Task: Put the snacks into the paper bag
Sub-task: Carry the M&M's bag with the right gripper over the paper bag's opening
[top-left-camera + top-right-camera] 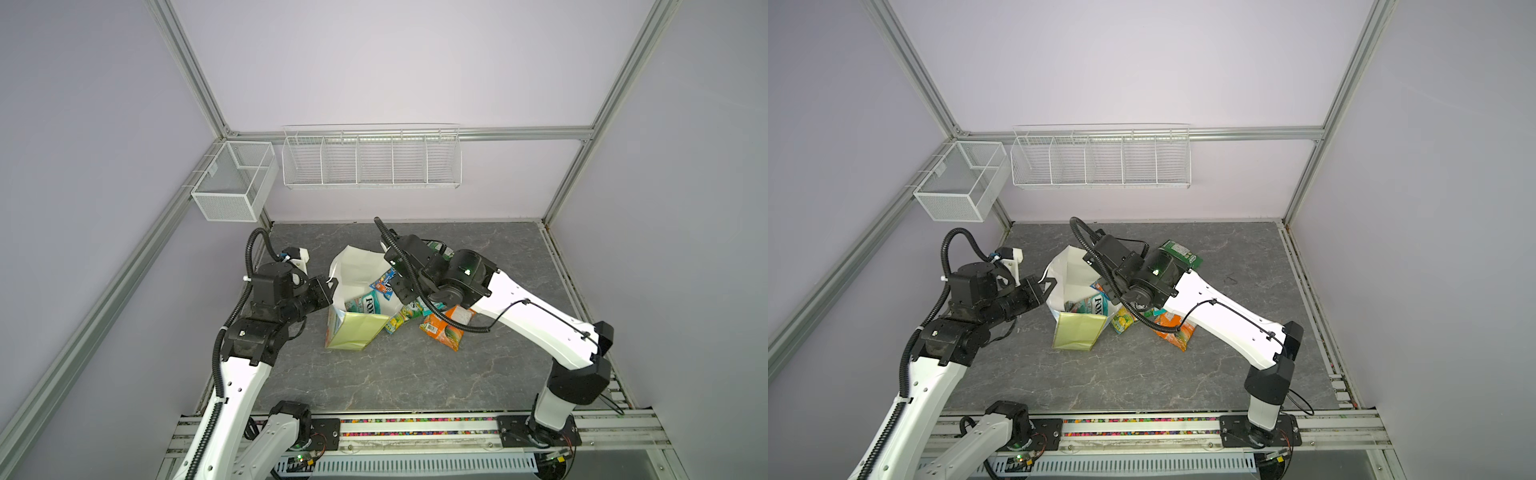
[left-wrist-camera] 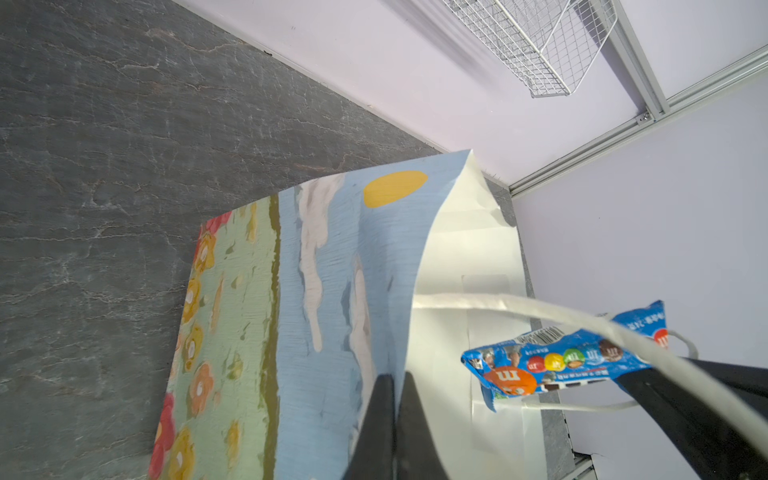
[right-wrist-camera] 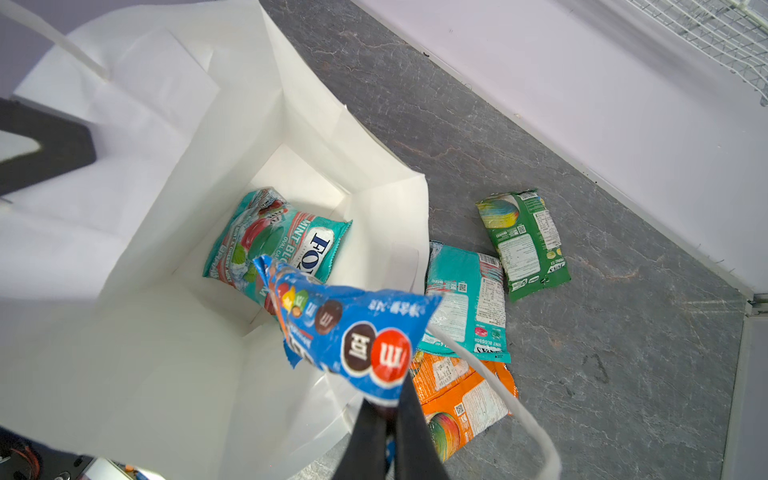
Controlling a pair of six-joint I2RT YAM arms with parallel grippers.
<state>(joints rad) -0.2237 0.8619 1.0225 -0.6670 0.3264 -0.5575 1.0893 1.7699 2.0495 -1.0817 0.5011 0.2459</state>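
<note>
The paper bag [image 1: 358, 332] [image 1: 1077, 330] stands open at mid-table, white inside. My left gripper [image 2: 395, 379] [image 1: 331, 286] is shut on the bag's printed wall at the rim [image 2: 332, 270]. My right gripper [image 3: 388, 409] [image 1: 400, 291] is shut on the blue M&M's packet [image 3: 353, 332] [image 2: 561, 361], which hangs over the bag's mouth. A Fox's packet [image 3: 282, 241] [image 1: 368, 304] lies on the bag's floor. On the table beside the bag lie a green packet [image 3: 523, 241] [image 1: 1181, 251], a teal one [image 3: 465, 299], an orange one [image 3: 457, 399] [image 1: 444, 328] and a yellow-green one [image 1: 399, 320].
A white wire rack [image 1: 372, 160] hangs on the back wall and a mesh basket [image 1: 235, 187] on the left frame. The bag's white cord handle [image 3: 498, 386] loops over the loose packets near my right gripper.
</note>
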